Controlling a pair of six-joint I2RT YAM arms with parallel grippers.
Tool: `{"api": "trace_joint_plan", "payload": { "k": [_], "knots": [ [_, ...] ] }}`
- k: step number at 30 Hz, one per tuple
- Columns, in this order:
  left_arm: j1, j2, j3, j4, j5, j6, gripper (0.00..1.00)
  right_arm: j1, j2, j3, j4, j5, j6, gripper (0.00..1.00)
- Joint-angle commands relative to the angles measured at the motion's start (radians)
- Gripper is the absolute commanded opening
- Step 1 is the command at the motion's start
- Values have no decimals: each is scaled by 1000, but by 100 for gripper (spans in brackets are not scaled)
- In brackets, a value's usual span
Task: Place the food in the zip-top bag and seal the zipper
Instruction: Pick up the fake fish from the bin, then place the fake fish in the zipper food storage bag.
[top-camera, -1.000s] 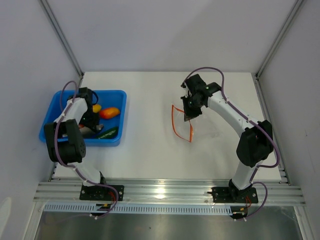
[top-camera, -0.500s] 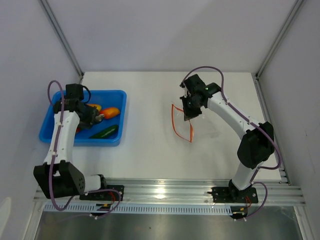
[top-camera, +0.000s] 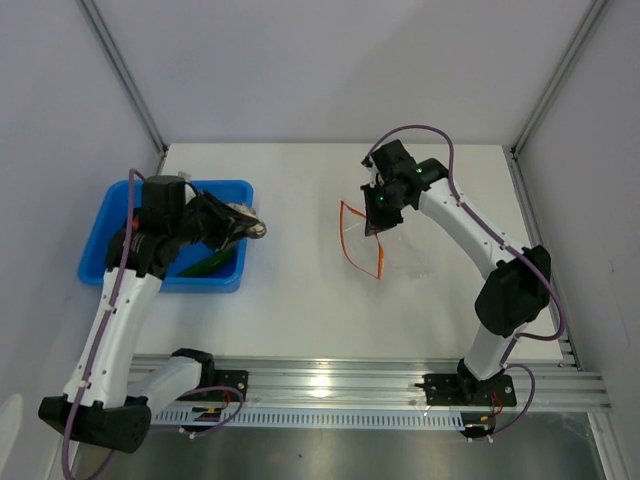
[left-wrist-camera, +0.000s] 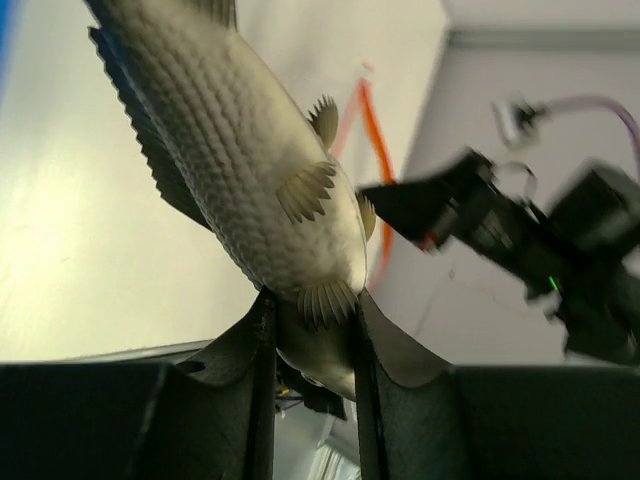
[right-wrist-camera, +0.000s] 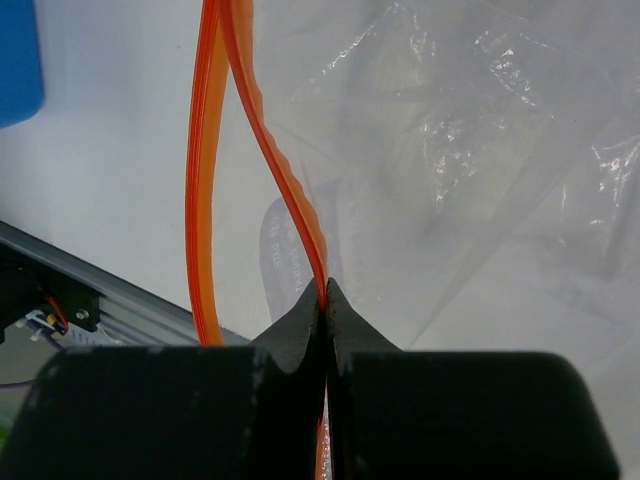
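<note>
My left gripper (top-camera: 240, 222) is shut on a grey, scaly toy fish (left-wrist-camera: 250, 170) and holds it in the air over the right edge of the blue tray (top-camera: 100, 240). The fish also shows in the top view (top-camera: 247, 213). A green cucumber (top-camera: 208, 264) lies in the tray; the arm hides the mangoes and red pieces. My right gripper (top-camera: 381, 214) is shut on the red-orange zipper (right-wrist-camera: 270, 150) of the clear zip-top bag (right-wrist-camera: 480, 150) and holds one side of the mouth up, so the mouth (top-camera: 348, 238) gapes toward the left arm.
The bag's clear body (top-camera: 420, 255) lies on the white table right of centre. The blue tray stands at the left edge near the left wall. Metal frame posts run up both back corners. The rail with the arm bases runs along the near edge.
My left arm has risen out of the tray with the fish and swung right toward the bag. My right gripper has lifted the bag's mouth slightly and widened it.
</note>
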Motion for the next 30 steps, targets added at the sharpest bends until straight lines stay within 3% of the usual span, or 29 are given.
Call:
{"api": "trace_joint_plan", "payload": {
  "k": [1, 8, 14, 20, 30],
  "knots": [
    [-53, -87, -29, 233, 210, 62, 1, -18, -31, 41, -6, -58, 26, 0],
    [-176, -151, -208, 693, 523, 39, 1, -17, -14, 50, 23, -147, 86, 0],
    [-291, -104, -262, 1040, 582, -70, 1, 0, -14, 55, 72, -188, 178, 0],
    [-335, -45, -296, 1073, 574, -113, 1, 11, -64, 24, 159, -165, 273, 0],
    [-340, -56, -465, 1298, 568, -330, 1, 6, -199, -111, 358, -84, 382, 0]
  ]
}}
